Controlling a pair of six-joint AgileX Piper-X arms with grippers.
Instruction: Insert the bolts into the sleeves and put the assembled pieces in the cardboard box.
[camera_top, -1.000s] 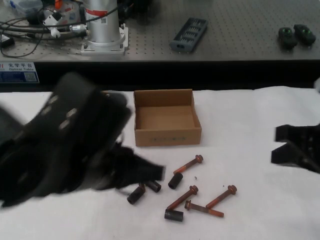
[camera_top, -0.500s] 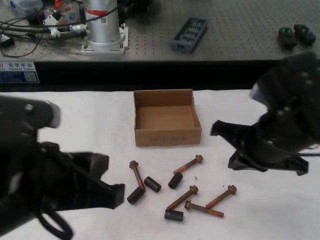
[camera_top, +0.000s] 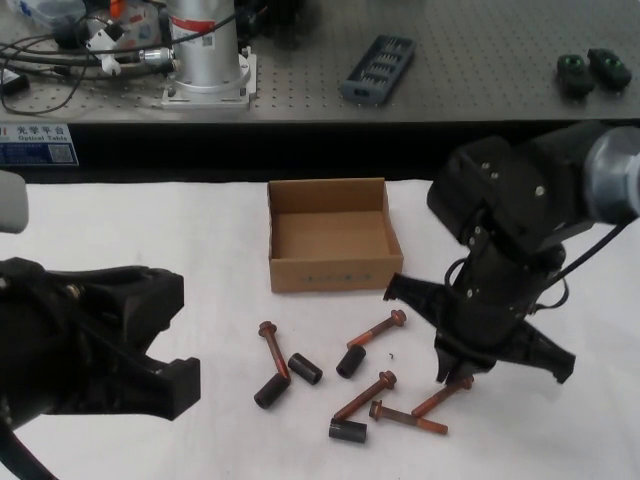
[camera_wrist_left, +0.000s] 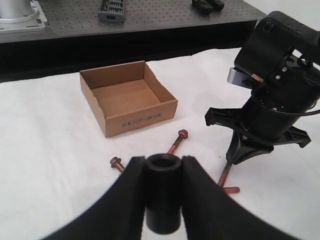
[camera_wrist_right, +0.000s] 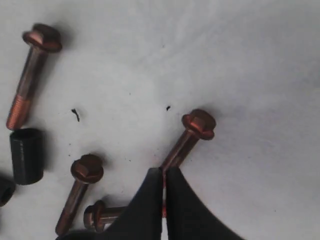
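My left gripper (camera_wrist_left: 162, 164) is shut on a black sleeve (camera_wrist_left: 162, 200), held upright with its bore facing up. In the high view that arm (camera_top: 90, 345) is raised at the left, clear of the parts. My right gripper (camera_wrist_right: 163, 172) is shut on the shank of a copper-coloured bolt (camera_wrist_right: 192, 131) that lies on the white cloth. In the high view it stands over that bolt (camera_top: 443, 393). Several more bolts (camera_top: 377, 328) and black sleeves (camera_top: 305, 368) lie scattered in front of the open cardboard box (camera_top: 335, 272).
A white cloth (camera_top: 200, 250) covers the bench. Behind it is a perforated metal table with a silver post base (camera_top: 205, 60), cables, a dark ribbed block (camera_top: 378, 67) and two small dark-green parts (camera_top: 593, 70).
The left arm pulled back from the parts up and to the left. The right arm swung in from the right edge and came down over the bolts.
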